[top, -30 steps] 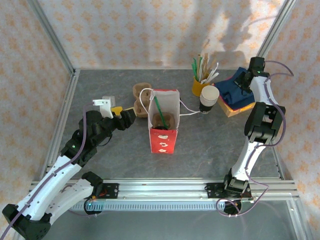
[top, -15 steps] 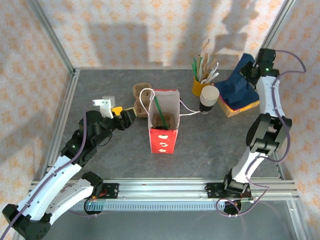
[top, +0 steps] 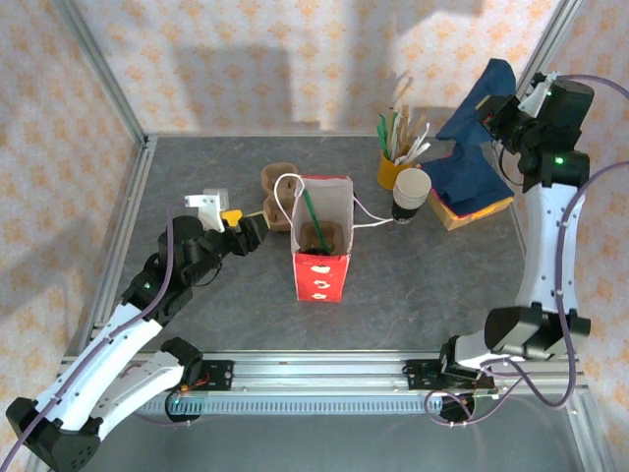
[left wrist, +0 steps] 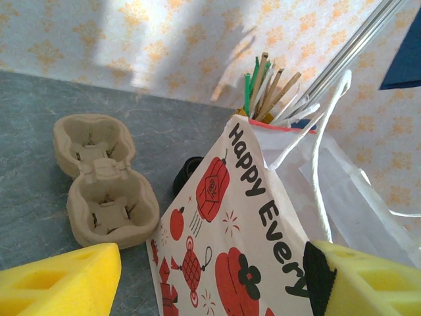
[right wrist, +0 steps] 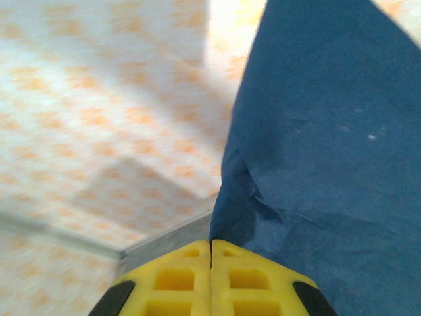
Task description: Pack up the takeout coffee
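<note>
R arm has swung up & back vs a sec ago: now stretched tall, wrist high at the rear-R corner, blue cloth dragged up w/ it. L arm unchanged.

Top view: grey stone-look surface, cream wallpaper w/ orange flower print on 3 sides, alu frame posts at the corners. Red paper bag stands mid-surface, mouth up, green stick inside. Pulp carrier just behind-left of it. takeout coffee sits upright on the surface right of the bag, just in front of yellow stick cup, beside wooden tray; white bag cord reaches to it. L arm raised, forearm aimed at the bag; L pincer near the bag's left side, not touching. R pincer has the cloth's top; cloth's lower end lies on the tray.

L wrist: L pincer fingers spread wide, bag btwn them in frame, nothing gripped. Carrier on the surface at left; small dark round obj behind the bag's edge, can't tell what.

R wrist: R pincer pads pressed together, pinching the cloth edge; wallpaper + frame rail behind, blurred.
</note>
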`<state>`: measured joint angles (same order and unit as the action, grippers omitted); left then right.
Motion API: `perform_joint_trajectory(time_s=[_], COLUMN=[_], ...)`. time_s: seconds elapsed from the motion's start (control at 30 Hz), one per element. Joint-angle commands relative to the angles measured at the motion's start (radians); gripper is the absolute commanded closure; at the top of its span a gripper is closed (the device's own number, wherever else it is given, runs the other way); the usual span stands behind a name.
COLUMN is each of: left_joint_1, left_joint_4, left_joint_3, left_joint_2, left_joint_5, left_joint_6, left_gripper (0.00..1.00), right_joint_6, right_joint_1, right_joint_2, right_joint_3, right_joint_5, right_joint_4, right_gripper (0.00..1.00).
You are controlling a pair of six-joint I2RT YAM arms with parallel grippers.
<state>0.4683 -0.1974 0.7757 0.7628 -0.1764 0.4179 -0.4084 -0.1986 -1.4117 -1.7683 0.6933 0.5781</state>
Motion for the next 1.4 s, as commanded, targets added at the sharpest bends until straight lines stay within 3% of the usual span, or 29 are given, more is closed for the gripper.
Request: perform_joint_trajectory(time_s=[0.0,0.3,0.6,0.97,1.37], left_joint_1=[-0.01,-0.011,-0.01,-0.01,-0.01], left_joint_4=[0.024,0.036,0.027,0.039,0.052], left_joint_3=[0.007,0.011,0.009,0.006,-0.005], left_joint_2=[0.008,0.021,0.023,0.037,0.046], left_joint_5=[-0.013,-0.016,-0.003,-0.012,-0.021], left_joint_6=[-0.004,-0.004,-0.014,-0.01,-0.001], left_gripper=[0.25,0.25,0.25,0.25,0.25], right_joint_6=[-0.066,-0.144,-0.141,-0.158,-0.161], right_joint_1=[0.107,0.516,0.81,0.948,0.98], right_joint_2=[0.064,0.11,0.059,0.053,-0.042], right_joint_3=[0.01,0.051,0.11,0.27,0.361], right_joint_5=[0.13,0.017,-0.157,-0.389,-0.45], right_joint_4=[-0.04,-0.055,-0.033,0.051,0.146], right_gripper=[1.0,1.0,1.0,1.0,1.0])
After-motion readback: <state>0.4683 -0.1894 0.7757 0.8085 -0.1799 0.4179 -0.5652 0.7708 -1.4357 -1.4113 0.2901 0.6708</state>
